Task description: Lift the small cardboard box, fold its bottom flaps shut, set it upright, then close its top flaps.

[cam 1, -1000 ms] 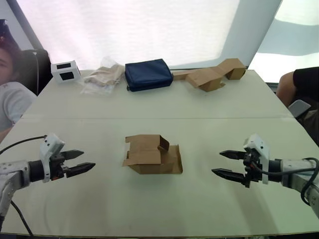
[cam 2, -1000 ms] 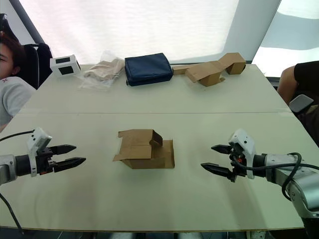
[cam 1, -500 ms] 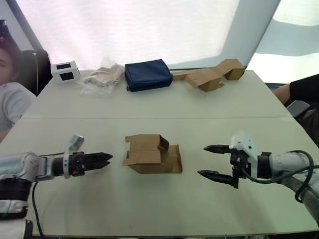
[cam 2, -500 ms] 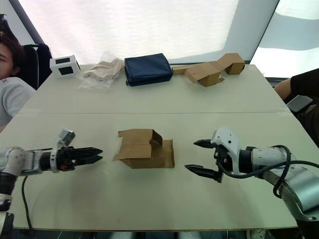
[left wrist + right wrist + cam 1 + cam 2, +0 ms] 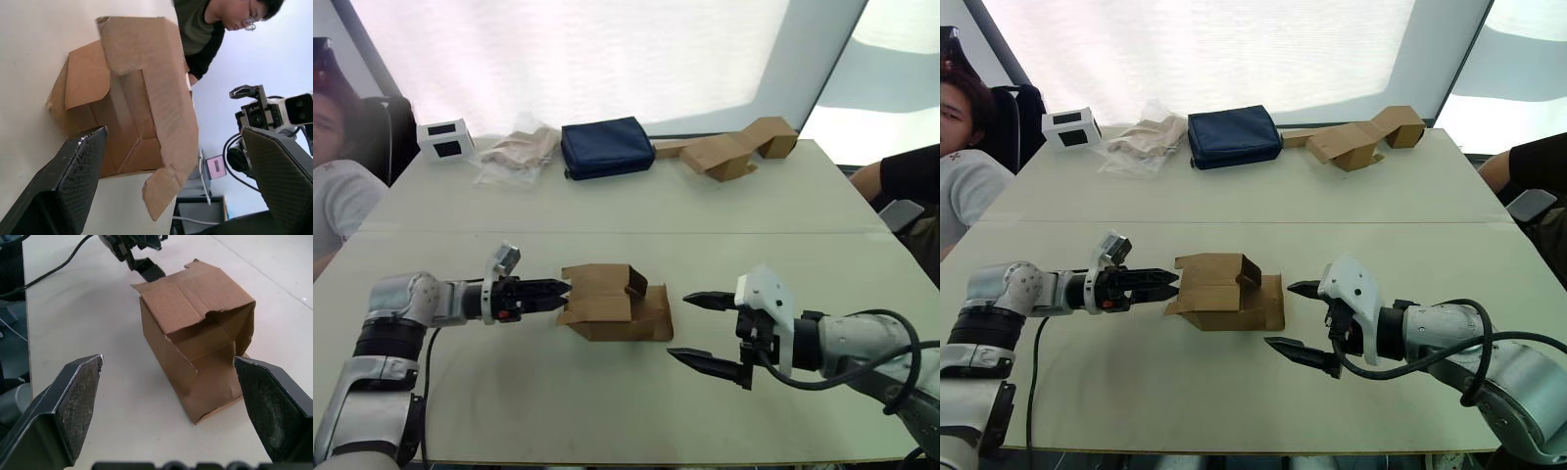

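The small cardboard box [image 5: 612, 302] lies on its side near the middle of the table [image 5: 636, 206], closer to the near edge than the far one, with both ends open and its flaps splayed; the top flaps [image 5: 188, 298] hang loose and nothing is folded yet. Both arms have closed in on it over the last second: the left pincer [image 5: 560, 289], which was well out toward the table's left edge, now has its open tips just at the box's left flap, touching or all but touching it, while the right pincer [image 5: 697, 331] has slid in from the right with its fingers spread wide, just beside the box but apart from it. I judge this as the approach ending and the lift about to begin; the box is not yet gripped. The box is plain brown with no print, and no readable brand, label or writing shows on anything else on the table.
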You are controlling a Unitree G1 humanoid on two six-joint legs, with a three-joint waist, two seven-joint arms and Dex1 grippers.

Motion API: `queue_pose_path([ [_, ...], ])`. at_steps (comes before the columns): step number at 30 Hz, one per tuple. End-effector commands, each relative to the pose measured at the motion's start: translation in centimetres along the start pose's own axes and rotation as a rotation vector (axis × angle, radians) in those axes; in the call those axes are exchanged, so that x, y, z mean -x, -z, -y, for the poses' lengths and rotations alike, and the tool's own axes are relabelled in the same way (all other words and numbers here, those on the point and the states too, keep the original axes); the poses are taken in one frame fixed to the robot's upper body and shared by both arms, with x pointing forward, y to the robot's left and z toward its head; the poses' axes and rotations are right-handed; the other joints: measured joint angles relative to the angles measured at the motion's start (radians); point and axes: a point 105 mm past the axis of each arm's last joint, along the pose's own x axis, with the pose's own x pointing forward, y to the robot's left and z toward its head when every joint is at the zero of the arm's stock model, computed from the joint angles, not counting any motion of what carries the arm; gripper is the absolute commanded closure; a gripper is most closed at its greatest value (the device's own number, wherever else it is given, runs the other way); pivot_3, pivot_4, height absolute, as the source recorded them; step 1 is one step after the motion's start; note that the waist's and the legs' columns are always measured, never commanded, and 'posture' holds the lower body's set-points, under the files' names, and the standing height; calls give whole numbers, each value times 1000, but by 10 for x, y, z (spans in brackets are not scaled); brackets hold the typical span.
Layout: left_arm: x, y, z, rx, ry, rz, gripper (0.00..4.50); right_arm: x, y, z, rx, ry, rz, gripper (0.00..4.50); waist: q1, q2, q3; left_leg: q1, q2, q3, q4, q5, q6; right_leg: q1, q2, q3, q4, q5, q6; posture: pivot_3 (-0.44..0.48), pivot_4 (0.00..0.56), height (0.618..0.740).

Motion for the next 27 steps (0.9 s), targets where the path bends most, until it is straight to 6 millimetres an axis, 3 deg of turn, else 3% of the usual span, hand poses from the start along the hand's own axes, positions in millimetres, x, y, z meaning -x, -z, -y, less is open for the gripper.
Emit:
queue_pose_path([
  [1,-8,-5,2,-3,37,9,0,-1,-9,-9,34,-15,31,23,0,0,0,0,0,0,0,0,0,0,0,0,0,0,0,0,150,740],
  [9,-35,-7,2,2,100,-4,0,-1,-9,-13,27,-11,43,23,0,0,0,0,0,0,0,0,0,0,1,0,0,0,0,0,150,740],
  [17,-50,-11,3,11,139,0,0,-3,-5,-15,11,-5,46,23,-1,0,0,0,0,0,0,0,0,0,1,0,0,0,0,0,150,740],
  [21,-54,-13,3,19,149,8,980,-4,-6,-15,6,-2,51,0,-1,0,0,0,0,0,0,0,0,0,2,0,0,0,0,0,150,740],
  [27,-56,-14,4,20,156,8,3469,-5,-7,-17,-5,0,55,0,-1,0,0,0,0,0,0,0,0,0,1,0,0,0,0,0,150,740],
])
